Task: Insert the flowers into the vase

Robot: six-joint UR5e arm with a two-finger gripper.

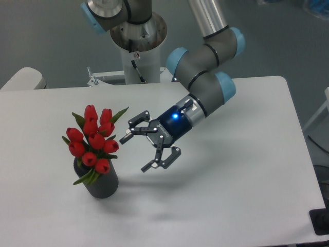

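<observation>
The flowers [93, 138] are standing in the vase [100, 182], red buds bunched tight above the dark rim, a few green leaves poking out at the sides and one drooping over the front edge. The vase sits upright on the white bench [221, 206], over on the left side near the front. Just to the right of the bouquet hangs the claw [136, 153], released, its two black fingers spread wide with nothing between them. It points toward the flowers, close beside them but not touching, and it casts a soft shadow on the bench below. A blue light glows on the wrist behind it. The arm [205, 77] reaches in from the grey base column [139, 46] at the back edge of the bench.
</observation>
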